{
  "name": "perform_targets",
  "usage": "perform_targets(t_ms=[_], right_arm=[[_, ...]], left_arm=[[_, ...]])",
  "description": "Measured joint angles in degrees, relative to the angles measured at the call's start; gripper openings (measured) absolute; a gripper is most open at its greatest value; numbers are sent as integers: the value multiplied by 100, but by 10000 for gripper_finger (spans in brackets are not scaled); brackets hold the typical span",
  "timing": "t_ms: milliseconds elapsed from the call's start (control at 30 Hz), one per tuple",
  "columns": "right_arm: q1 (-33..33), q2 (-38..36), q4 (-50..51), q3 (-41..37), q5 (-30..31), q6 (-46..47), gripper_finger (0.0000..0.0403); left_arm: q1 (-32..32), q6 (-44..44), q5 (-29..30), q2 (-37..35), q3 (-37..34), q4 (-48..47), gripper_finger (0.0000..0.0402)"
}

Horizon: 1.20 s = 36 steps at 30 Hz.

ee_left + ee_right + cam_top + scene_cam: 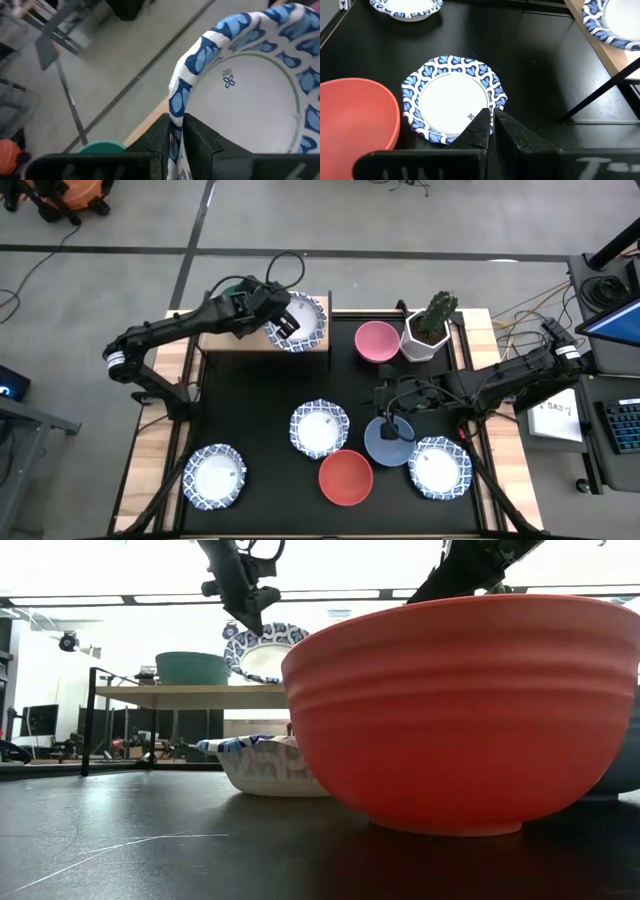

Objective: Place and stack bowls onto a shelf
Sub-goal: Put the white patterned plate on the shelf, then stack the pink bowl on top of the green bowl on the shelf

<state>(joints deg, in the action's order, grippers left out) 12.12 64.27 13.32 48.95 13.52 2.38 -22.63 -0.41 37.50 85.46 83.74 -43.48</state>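
Left arm reaches out over the shelf [265, 340]; left claw [287, 321] is clamped on the rim of a white-and-blue patterned bowl [305, 321], held tilted above the shelf top. Left wrist view confirms it: both fingers [197, 137] pinch the rim [179, 107], one each side. Green bowl [192, 667] sits on the shelf beside the held one, mostly hidden under the arm from above, clear in the low view.

Right arm stretches in low toward the blue bowl [388, 440], well clear of the shelf. Right claw [390, 425] is over the table just behind that bowl; right wrist view shows its fingers [485, 127] together, nothing between them.

Low view is mostly filled by the red bowl [460, 710], with a patterned bowl [265, 762] behind it. Only the high view shows the pink bowl [376, 341] just beside the shelf, next to the cactus pot [428, 332]; from above, three patterned bowls are on the table [260, 395] — lower left, centre and lower right.

No readable writing.
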Motion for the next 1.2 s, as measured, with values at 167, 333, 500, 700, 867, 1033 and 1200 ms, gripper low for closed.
perform_targets(t_ms=[167,333,500,700,867,1033,1200], right_arm=[[0,0,-13,0,0,118,13],[0,0,-22,0,2,169,13],[0,0,-35,0,2,170,13],[2,0,-34,0,2,392,13],[2,0,-31,0,2,463,13],[2,0,-31,0,2,543,13],[2,0,-41,0,4,558,13]], left_arm=[[-76,137,269,9,0,181,54],[-155,147,295,9,0,194,73],[-189,146,295,2,1,338,88],[-83,335,-1187,-1,-77,201,90],[107,273,-2050,12,-185,-97,82],[427,427,-2057,10,-195,-787,72],[685,180,-2050,31,-277,-1089,65]])
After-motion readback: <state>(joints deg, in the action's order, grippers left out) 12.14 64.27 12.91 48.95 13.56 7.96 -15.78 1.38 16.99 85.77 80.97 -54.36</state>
